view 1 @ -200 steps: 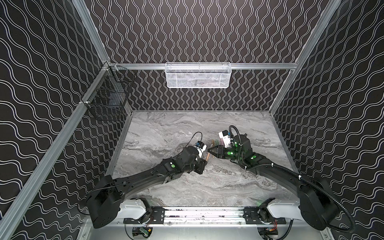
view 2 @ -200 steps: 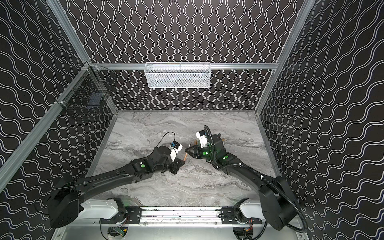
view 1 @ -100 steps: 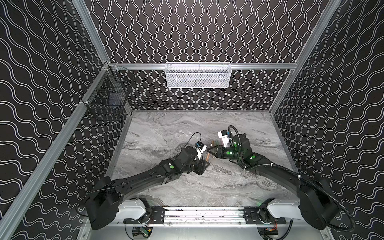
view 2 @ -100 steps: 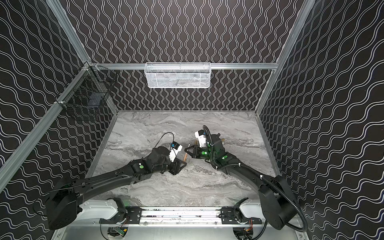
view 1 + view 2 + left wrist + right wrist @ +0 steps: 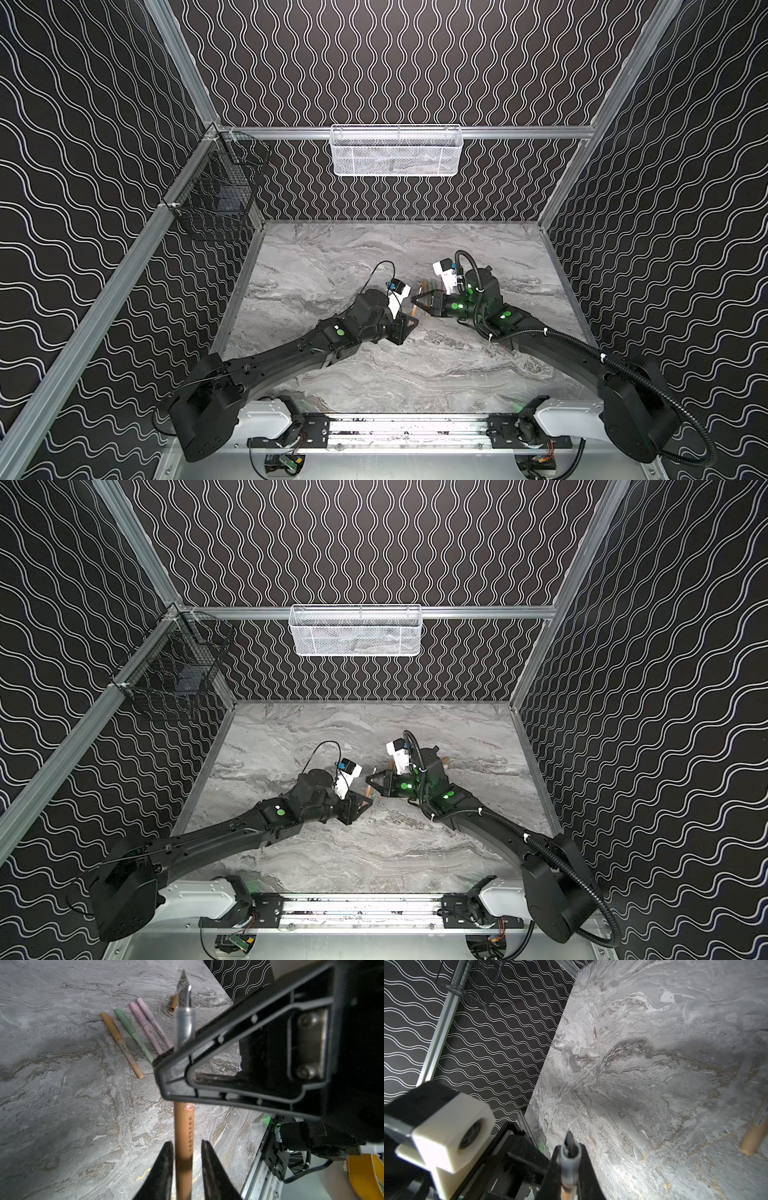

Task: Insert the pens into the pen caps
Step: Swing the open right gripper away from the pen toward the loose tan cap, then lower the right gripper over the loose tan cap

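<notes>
Basically nothing big has moved since a second ago: both my arms still meet mid-surface. Black wavy-line walls (image 5: 395, 62) box in the grey marble surface (image 5: 374, 249). A white mesh basket (image 5: 397, 151) hangs on the back rail, a black wire basket (image 5: 216, 199) on the left wall. My right gripper (image 5: 413, 298) is clenched on the uncapped tan-orange pen (image 5: 184, 1126) near its nib, above the surface's middle. My left gripper (image 5: 187, 1145) straddles the barrel loosely, gap on one side. Four capped pens (image 5: 134, 1036) lie side by side just right of the middle, a lone tan cap (image 5: 173, 1003) just beyond them.
</notes>
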Motion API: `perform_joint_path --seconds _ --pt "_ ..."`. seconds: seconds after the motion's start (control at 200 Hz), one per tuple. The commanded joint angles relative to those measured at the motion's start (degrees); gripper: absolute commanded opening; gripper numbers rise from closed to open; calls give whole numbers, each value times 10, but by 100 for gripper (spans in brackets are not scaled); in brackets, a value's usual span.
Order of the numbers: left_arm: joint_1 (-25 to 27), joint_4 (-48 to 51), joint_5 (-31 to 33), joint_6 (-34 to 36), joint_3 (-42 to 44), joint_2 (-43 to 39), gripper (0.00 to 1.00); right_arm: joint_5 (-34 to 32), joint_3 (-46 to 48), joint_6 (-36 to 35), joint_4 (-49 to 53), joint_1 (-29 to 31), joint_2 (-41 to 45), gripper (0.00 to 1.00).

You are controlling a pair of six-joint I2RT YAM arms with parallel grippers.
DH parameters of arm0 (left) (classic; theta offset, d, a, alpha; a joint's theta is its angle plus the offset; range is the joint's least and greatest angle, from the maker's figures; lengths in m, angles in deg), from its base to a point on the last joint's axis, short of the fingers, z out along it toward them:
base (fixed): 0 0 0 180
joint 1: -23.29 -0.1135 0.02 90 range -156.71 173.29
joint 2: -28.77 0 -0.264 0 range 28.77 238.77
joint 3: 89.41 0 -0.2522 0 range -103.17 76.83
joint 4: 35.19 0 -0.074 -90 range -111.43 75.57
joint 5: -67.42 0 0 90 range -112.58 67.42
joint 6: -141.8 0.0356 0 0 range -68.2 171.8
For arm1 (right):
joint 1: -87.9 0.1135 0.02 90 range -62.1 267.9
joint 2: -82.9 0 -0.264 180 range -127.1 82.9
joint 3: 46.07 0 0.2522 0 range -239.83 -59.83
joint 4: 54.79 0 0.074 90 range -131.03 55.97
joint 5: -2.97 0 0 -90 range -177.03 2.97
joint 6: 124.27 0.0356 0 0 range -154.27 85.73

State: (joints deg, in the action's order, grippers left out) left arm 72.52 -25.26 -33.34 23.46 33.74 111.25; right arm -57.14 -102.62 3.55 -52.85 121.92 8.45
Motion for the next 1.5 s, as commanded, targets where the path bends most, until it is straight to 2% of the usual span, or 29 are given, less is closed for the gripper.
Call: perform_joint_path --seconds 0.0,0.29,0.325,0.435,0.506,0.576,0.701,0.766,0.881,0.951,1.031,1.236,1.351,1.492 --pt "-2 -32 -20 1 0 6 23 3 -5 -2 -7 1 4 2" --pt "-2 -45 -23 3 9 -2 2 2 -11 -2 -2 2 6 4" --pt "-2 -46 -18 5 11 -7 1 1 -11 -1 -1 1 7 9" --pt "-2 -54 5 4 25 -24 0 -14 -22 -11 25 2 19 39" --pt "-2 -66 23 5 38 -32 0 -39 -33 -20 56 1 37 45" --pt "-2 -83 36 3 56 -43 0 -115 -30 -17 73 0 68 49" --pt "-2 -144 38 -1 102 -69 0 -240 -17 -20 96 -15 115 48" --pt "-2 -170 33 -1 124 -85 0 -271 -25 -29 127 -45 113 46" --pt "-2 -183 23 -1 143 -111 1 -306 -68 -56 210 -122 55 42" --pt "-1 -180 18 -4 145 -123 1 -402 -85 -84 234 -127 13 41" --pt "-1 -157 11 -5 136 -137 1 -469 -101 -104 237 -136 -41 40" --pt "0 -144 11 -4 134 -161 1 -463 -217 -142 310 -186 -206 41" --pt "1 -141 9 -4 138 -175 1 -449 -234 -163 297 -208 -245 45" --pt "1 -132 4 -2 136 -175 1 -407 -278 -167 330 -235 -296 41"
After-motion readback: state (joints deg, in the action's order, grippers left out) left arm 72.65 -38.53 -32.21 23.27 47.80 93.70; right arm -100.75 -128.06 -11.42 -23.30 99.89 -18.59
